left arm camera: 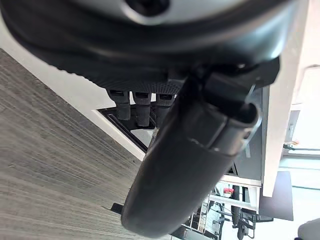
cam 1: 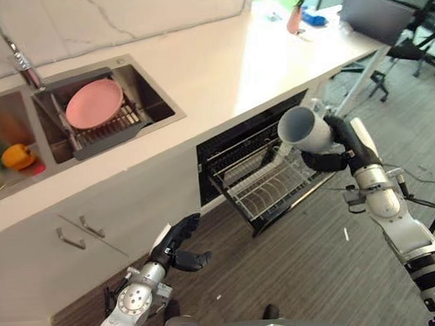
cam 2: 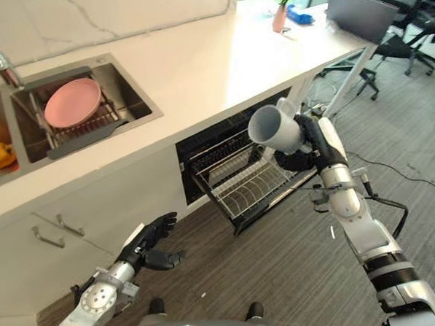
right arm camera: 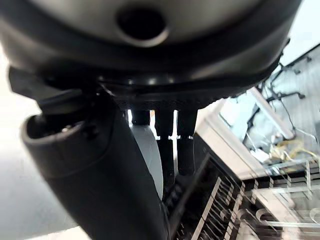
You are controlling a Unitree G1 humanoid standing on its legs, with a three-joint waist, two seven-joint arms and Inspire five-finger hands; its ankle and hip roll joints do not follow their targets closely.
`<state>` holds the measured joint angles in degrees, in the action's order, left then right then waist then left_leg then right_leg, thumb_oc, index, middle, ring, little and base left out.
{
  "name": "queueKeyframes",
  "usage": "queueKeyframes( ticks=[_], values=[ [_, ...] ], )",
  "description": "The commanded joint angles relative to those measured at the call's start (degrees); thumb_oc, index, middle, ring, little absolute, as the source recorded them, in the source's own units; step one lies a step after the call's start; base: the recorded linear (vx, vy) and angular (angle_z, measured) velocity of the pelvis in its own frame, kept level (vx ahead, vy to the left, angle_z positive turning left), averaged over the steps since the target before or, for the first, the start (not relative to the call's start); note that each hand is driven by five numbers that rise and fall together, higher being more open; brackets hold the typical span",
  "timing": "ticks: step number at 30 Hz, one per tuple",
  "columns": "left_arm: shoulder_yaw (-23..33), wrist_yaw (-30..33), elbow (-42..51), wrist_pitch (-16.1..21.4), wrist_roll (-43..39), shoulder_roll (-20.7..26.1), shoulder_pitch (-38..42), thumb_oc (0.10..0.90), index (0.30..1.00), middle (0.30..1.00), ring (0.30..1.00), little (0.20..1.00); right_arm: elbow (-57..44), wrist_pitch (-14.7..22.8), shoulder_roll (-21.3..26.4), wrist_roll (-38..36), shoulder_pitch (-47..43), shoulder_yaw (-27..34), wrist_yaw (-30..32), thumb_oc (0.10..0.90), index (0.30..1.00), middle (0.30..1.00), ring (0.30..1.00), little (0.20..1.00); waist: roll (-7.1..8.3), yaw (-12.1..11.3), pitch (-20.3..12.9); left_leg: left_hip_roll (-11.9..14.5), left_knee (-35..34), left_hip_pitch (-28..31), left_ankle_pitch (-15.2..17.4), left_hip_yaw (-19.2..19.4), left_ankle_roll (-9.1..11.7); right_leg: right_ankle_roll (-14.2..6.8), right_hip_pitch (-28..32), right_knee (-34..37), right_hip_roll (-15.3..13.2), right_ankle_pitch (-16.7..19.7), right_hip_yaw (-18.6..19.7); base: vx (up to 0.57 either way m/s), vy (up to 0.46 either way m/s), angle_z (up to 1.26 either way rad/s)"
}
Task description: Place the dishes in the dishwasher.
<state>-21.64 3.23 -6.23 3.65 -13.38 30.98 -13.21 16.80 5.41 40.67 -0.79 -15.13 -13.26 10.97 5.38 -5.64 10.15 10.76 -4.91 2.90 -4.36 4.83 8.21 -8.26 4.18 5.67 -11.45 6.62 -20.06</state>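
Observation:
My right hand [cam 1: 327,157] is shut on a grey cup [cam 1: 303,127], held on its side above the pulled-out wire rack [cam 1: 266,181] of the dishwasher [cam 1: 238,143] under the counter. The cup's open mouth faces left and up; it also shows as a pale cup [right arm camera: 150,150] past the fingers [right arm camera: 172,150] in the right wrist view. A pink plate [cam 1: 94,104] lies on a drying rack in the sink [cam 1: 156,100]. My left hand [cam 1: 179,245] hangs low over the floor before the cabinet, fingers relaxed and holding nothing.
The white counter [cam 1: 234,60] runs to the right, with a small pink vase [cam 1: 295,19] at its far end. An orange pepper [cam 1: 18,156] lies in the left sink basin. Office chairs [cam 1: 408,47] stand beyond. Wooden floor lies in front of the rack.

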Motion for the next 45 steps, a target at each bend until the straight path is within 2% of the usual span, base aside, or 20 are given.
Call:
queueKeyframes(
  ticks=[1,5,8,13,16,19,21,24,25,26,27,28,32,33,35,40,42,45],
  values=[
    [-1.7,-0.8,4.5,6.2,-1.7,-1.2,7.8,0.800,0.900,0.900,0.900,0.900,0.4,2.4,6.1,3.1,-16.8,-1.6,1.9,0.400,0.300,0.300,0.300,0.300,-1.79,-2.0,4.1,-1.1,3.0,-1.9,2.4,-3.5,-1.0,-1.7,2.2,-4.4,-0.8,-6.5,-1.0,-0.22,-0.022,0.18],
    [-2.2,-0.2,3.5,6.9,-1.7,-0.4,9.2,0.800,0.900,0.900,0.900,0.900,11.6,1.9,8.0,4.5,-27.3,-8.7,1.8,0.400,0.300,0.300,0.300,0.300,-1.96,-3.7,8.5,-1.5,5.5,-6.0,2.0,-5.1,-1.0,-1.5,-0.8,-6.8,-1.5,-6.5,-1.7,-0.19,-0.004,0.24],
    [-2.4,0.1,3.0,7.1,-1.7,0.1,10.3,0.800,0.900,0.900,0.900,0.900,23.6,1.7,6.9,4.7,-35.3,-14.1,1.8,0.400,0.300,0.300,0.300,0.300,-2.45,-5.0,10.6,-1.6,6.7,-8.7,1.5,-6.1,-1.0,-1.2,-3.4,-8.6,-2.2,-6.5,-2.1,-0.12,0.005,0.20],
    [-1.9,0.8,-0.2,7.3,-1.6,0.2,10.6,0.800,0.900,0.900,0.900,0.900,35.7,0.7,4.6,6.1,-42.0,-19.2,1.2,0.400,0.300,0.300,0.300,0.300,-3.13,-6.5,12.7,-1.7,7.4,-12.2,0.6,-7.0,-0.8,-0.9,-6.2,-9.9,-2.6,-6.6,-2.7,-0.07,0.001,0.17],
    [-2.3,1.4,-6.0,7.0,-0.6,-1.2,11.1,0.800,0.900,0.900,0.900,0.900,41.7,0.3,2.1,6.2,-43.2,-19.4,1.4,0.400,0.300,0.300,0.300,0.300,-3.42,-7.2,13.4,-1.4,7.7,-13.7,0.4,-7.7,-0.5,-0.8,-7.3,-10.4,-2.5,-7.0,-3.2,-0.02,-0.018,0.08],
    [-2.3,1.5,-6.1,7.1,-0.6,-1.3,11.2,0.800,0.900,0.900,0.900,0.900,41.8,0.3,2.1,6.2,-43.3,-19.5,1.4,0.400,0.300,0.300,0.300,0.300,-3.44,-7.2,13.4,-1.4,7.7,-13.8,0.4,-7.7,-0.5,-0.8,-7.3,-10.4,-2.5,-7.0,-3.2,0.00,-0.014,0.14],
    [-2.3,3.6,-14.9,6.4,5.1,-2.0,12.4,0.800,0.900,0.900,0.900,0.900,49.2,-0.9,-0.4,7.5,-44.4,-18.4,2.6,0.400,0.300,0.300,0.300,0.300,-4.10,-8.4,14.2,-1.2,7.0,-15.6,-0.6,-8.8,-0.2,-0.7,-8.2,-10.4,-2.7,-7.1,-4.6,-0.03,-0.035,0.07],
    [-2.2,4.6,-20.3,6.2,7.9,-2.9,12.8,0.800,0.900,0.900,0.900,0.900,51.3,-1.2,-1.0,7.9,-44.7,-17.8,2.9,0.400,0.300,0.300,0.300,0.300,-4.20,-8.5,14.3,-1.4,6.9,-15.9,-0.7,-8.9,-0.3,-0.7,-8.5,-10.4,-2.7,-7.1,-4.7,0.01,0.008,0.26],
    [-1.3,6.1,-25.7,5.8,9.3,-4.0,13.1,0.800,0.900,0.900,0.900,0.900,52.1,-1.7,-1.8,8.1,-45.7,-17.3,3.5,0.416,0.324,0.324,0.324,0.324,-4.20,-8.4,14.3,-1.4,7.0,-16.0,-0.6,-8.7,-0.4,-0.7,-8.8,-10.5,-2.7,-7.2,-4.5,0.01,0.022,0.13],
    [-1.3,6.6,-28.1,5.7,9.9,-4.7,13.2,0.800,0.900,0.900,0.900,0.900,52.6,-1.8,-2.1,8.2,-46.0,-17.1,3.7,0.568,0.552,0.552,0.552,0.552,-4.18,-8.4,14.2,-1.4,7.1,-15.9,-0.5,-8.6,-0.4,-0.6,-8.7,-10.5,-2.7,-7.2,-4.4,0.01,0.022,0.03],
    [-1.3,6.6,-28.1,5.7,9.9,-4.7,13.2,0.800,0.900,0.900,0.900,0.900,52.6,-1.8,-2.1,8.2,-46.0,-17.1,3.7,0.568,0.552,0.552,0.552,0.552,-4.18,-8.4,14.2,-1.4,7.1,-15.9,-0.5,-8.6,-0.4,-0.6,-8.7,-10.5,-2.7,-7.2,-4.4,0.00,0.000,0.00],
    [-0.7,7.4,-32.1,5.4,10.6,-5.8,13.5,0.800,0.900,0.900,0.900,0.900,52.4,-1.9,-2.6,8.5,-46.6,-17.2,4.0,0.800,0.900,0.900,0.900,0.900,-4.07,-8.1,14.1,-1.5,7.2,-15.9,-0.4,-8.4,-0.5,-0.6,-8.8,-10.4,-2.8,-7.2,-4.2,0.00,0.000,0.00],
    [0.2,9.4,-44.1,4.2,14.2,-8.6,15.0,0.800,0.900,0.900,0.900,0.900,52.7,-1.8,-4.2,7.6,-45.4,-15.3,4.6,0.800,0.900,0.900,0.900,0.900,-3.70,-7.3,12.7,-1.7,7.0,-14.4,0.3,-7.6,-0.6,-0.6,-7.9,-10.1,-2.9,-7.3,-3.8,0.03,0.031,-0.06],
    [0.2,9.4,-44.1,4.2,14.2,-8.7,15.0,0.800,0.900,0.900,0.900,0.900,52.7,-1.8,-4.2,7.6,-45.4,-15.3,4.6,0.800,0.900,0.900,0.900,0.900,-3.71,-7.3,12.7,-1.7,7.0,-14.3,0.3,-7.6,-0.6,-0.6,-7.9,-10.1,-2.9,-7.3,-3.8,0.07,0.033,-0.07],
    [1.6,9.4,-50.5,3.6,15.2,-9.8,15.1,0.800,0.900,0.900,0.900,0.900,51.3,-1.5,-4.5,6.7,-44.5,-14.8,3.9,0.800,0.900,0.900,0.900,0.900,-3.24,-6.6,11.1,-1.7,6.7,-13.0,0.8,-6.9,-0.7,-0.6,-7.2,-9.8,-2.8,-7.3,-3.2,0.07,0.036,-0.08],
    [3.0,9.3,-55.7,3.0,16.4,-11.0,15.0,0.800,0.900,0.900,0.900,0.900,48.0,-1.0,-4.3,6.7,-43.2,-15.2,2.4,0.800,0.900,0.900,0.900,0.900,-2.62,-5.3,9.0,-1.6,6.2,-11.3,0.9,-6.0,-0.7,-0.8,-6.0,-8.9,-2.8,-7.1,-2.6,0.05,0.022,-0.20],
    [5.0,9.0,-59.7,2.5,15.7,-12.0,15.1,0.800,0.900,0.900,0.900,0.900,43.4,-0.7,-3.6,6.3,-41.7,-15.1,0.9,0.800,0.900,0.900,0.900,0.900,-2.21,-4.4,7.8,-1.4,5.8,-9.6,1.3,-5.5,-0.6,-0.8,-4.8,-8.4,-2.6,-7.5,-2.1,0.05,0.007,-0.16],
    [6.2,9.0,-59.5,2.4,14.8,-12.5,14.9,0.800,0.900,0.900,0.900,0.900,38.2,-0.5,-2.7,5.2,-39.4,-14.0,0.4,0.800,0.900,0.900,0.900,0.900,-1.94,-3.7,6.8,-1.4,5.5,-9.1,1.2,-5.1,-0.6,-0.8,-4.2,-8.0,-2.6,-7.3,-2.1,0.03,0.006,-0.11]
  ],
)
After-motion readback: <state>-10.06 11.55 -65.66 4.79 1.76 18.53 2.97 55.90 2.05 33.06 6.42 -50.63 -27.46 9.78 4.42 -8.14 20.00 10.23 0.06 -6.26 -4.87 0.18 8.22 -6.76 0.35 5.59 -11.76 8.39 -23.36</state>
